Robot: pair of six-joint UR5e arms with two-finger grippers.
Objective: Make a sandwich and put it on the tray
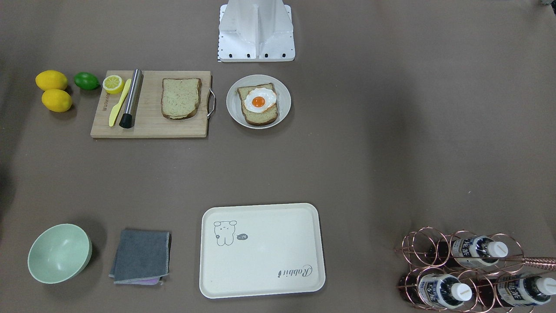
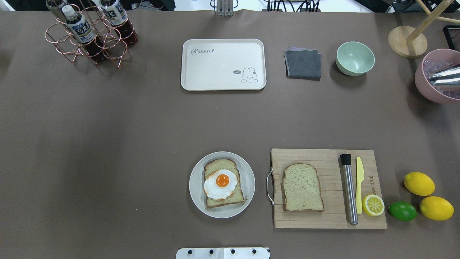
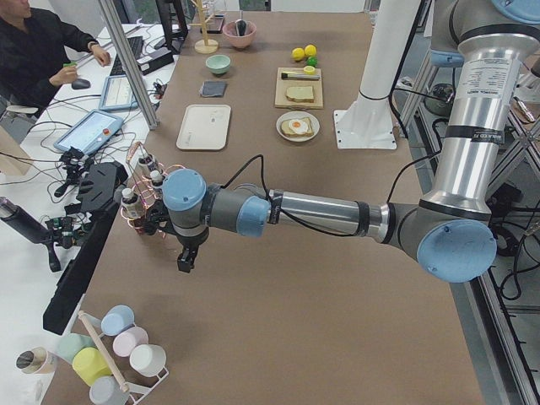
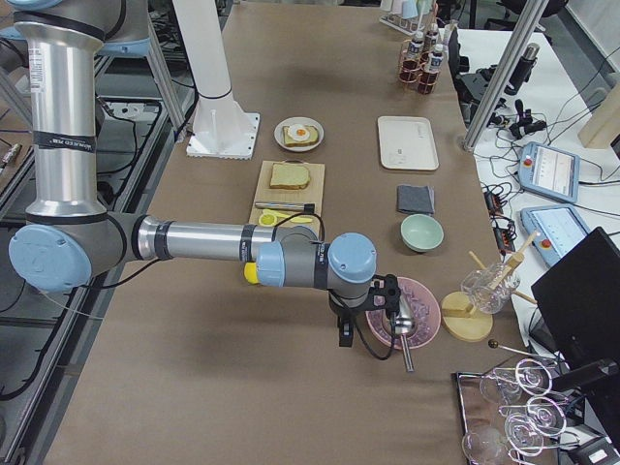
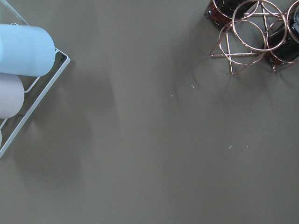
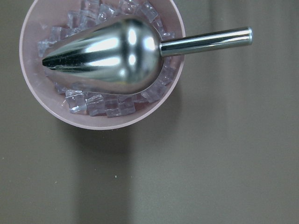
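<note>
The sandwich's parts lie apart. One bread slice rests on a round grey plate with the fried egg on top. The other slice lies bare on the wooden cutting board. The cream tray sits at the table's far side with nothing on it. My left gripper hangs over bare table beside the bottle rack. My right gripper hangs by the pink ice bowl. Both show only in the side views, so I cannot tell if they are open or shut.
On the board lie a steel muddler, a yellow knife and a half lemon. Two lemons and a lime sit beside it. A grey cloth, green bowl, bottle rack and ice bowl stand around.
</note>
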